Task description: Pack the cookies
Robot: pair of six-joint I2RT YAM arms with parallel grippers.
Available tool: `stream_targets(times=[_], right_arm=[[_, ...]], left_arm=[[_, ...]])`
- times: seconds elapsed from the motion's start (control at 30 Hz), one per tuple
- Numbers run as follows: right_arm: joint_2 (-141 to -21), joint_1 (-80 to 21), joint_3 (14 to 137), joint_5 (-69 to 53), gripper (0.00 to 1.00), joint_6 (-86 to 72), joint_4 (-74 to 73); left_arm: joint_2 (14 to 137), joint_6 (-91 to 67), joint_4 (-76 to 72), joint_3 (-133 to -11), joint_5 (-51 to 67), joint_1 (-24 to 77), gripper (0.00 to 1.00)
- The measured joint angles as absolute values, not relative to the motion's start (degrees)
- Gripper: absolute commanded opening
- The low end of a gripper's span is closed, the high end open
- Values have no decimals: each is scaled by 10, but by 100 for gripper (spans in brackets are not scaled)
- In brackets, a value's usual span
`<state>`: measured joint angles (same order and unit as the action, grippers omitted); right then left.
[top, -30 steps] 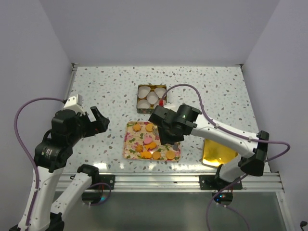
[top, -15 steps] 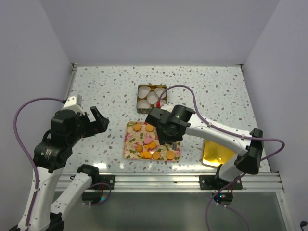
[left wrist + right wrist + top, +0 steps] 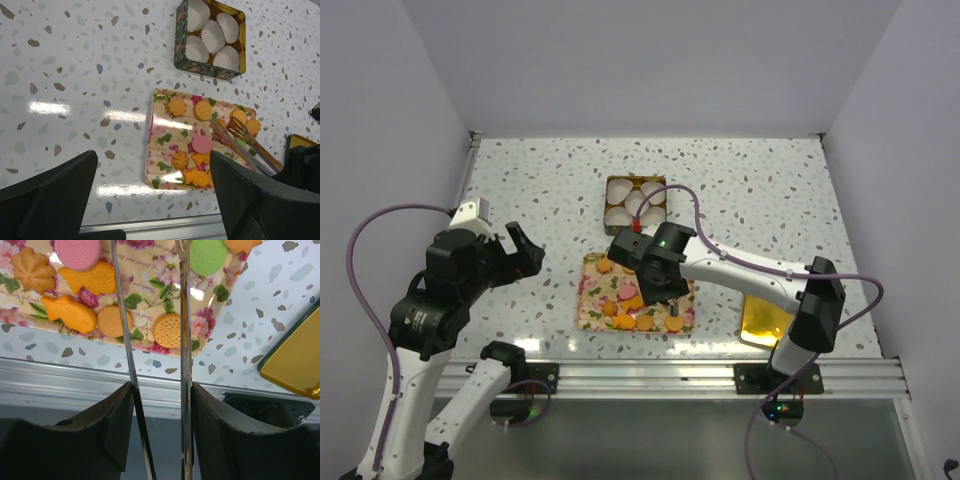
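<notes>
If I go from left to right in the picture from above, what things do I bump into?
Left hand → flowery tray holding the cookies → gold lid. The tin sits straight behind the tray, so I left it out.

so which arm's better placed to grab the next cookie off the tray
Right. The right gripper holds tongs whose tips hang over the cookies on the floral tray. The left gripper is open, empty, off to the tray's left.

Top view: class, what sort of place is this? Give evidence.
Probably a robot lab test cell: plain walls around a speckled table, two arms bolted to a metal rail, staged cookies on a floral tray.
</notes>
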<state>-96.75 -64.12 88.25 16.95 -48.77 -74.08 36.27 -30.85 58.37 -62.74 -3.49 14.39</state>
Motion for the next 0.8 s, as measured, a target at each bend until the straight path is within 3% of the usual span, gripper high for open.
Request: stream_targets(times=[0.63, 0.8], right_arm=[[-970, -641, 865, 157, 40, -499, -740], [-970, -641, 914, 168, 40, -501, -764]], left_arm=[[357, -304, 593, -628, -47, 144, 100], [357, -304, 595, -632, -48, 144, 100]])
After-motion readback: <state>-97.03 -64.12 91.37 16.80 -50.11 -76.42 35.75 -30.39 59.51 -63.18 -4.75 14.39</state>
